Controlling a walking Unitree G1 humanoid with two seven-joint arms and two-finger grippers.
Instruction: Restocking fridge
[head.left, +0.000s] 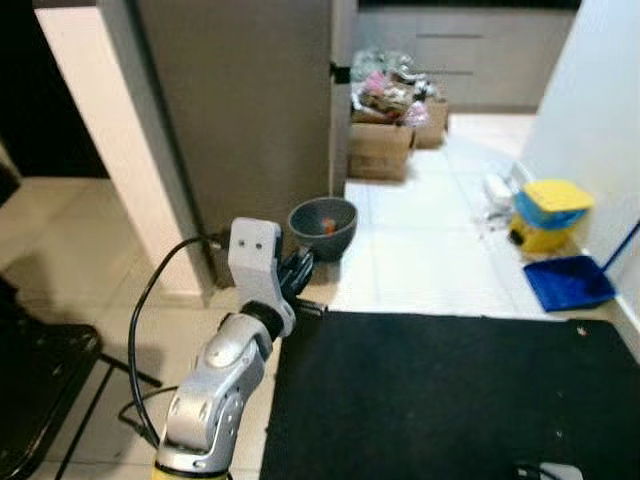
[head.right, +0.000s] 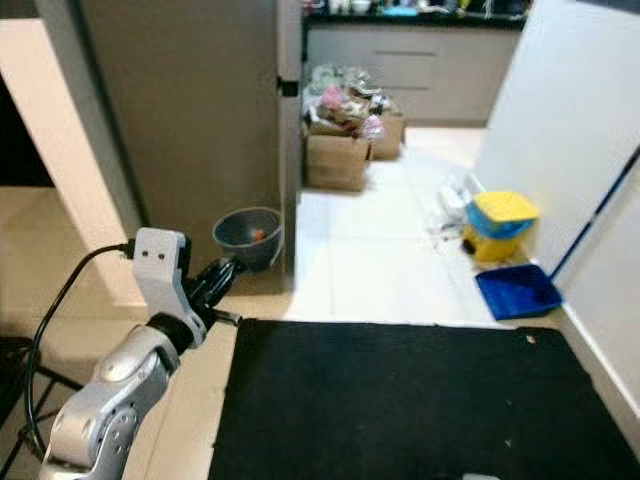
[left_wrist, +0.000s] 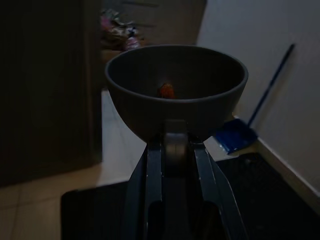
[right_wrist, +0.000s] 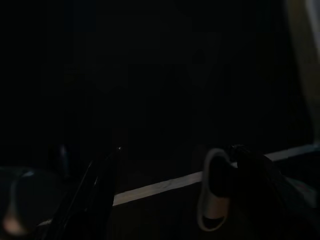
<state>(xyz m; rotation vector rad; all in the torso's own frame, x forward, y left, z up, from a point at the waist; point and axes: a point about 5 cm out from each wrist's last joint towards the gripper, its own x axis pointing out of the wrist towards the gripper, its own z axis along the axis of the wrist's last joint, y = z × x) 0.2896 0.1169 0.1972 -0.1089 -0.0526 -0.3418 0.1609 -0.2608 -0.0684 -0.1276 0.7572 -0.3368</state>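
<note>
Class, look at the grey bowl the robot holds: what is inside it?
Inside the grey bowl, held by the left end effector, lies one small orange-red item. The bowl's near wall hides part of its floor.

Ahead: left claw (head.left: 303, 262) clamps grey bowl (head.left: 323, 226), close to the closed fridge door (head.left: 240, 110).
Right of door: open tiled floor (head.left: 420, 250).
Beyond: cardboard boxes (head.left: 380, 148) block.
Far right: yellow bin (head.left: 548, 212), blue dustpan (head.left: 568, 281) along wall.

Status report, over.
Left hand shut on grey bowl, held up, small orange item inside. Right hand idle, dark. Fridge door closed ahead. Black mat underfoot, cardboard boxes beyond.
</note>
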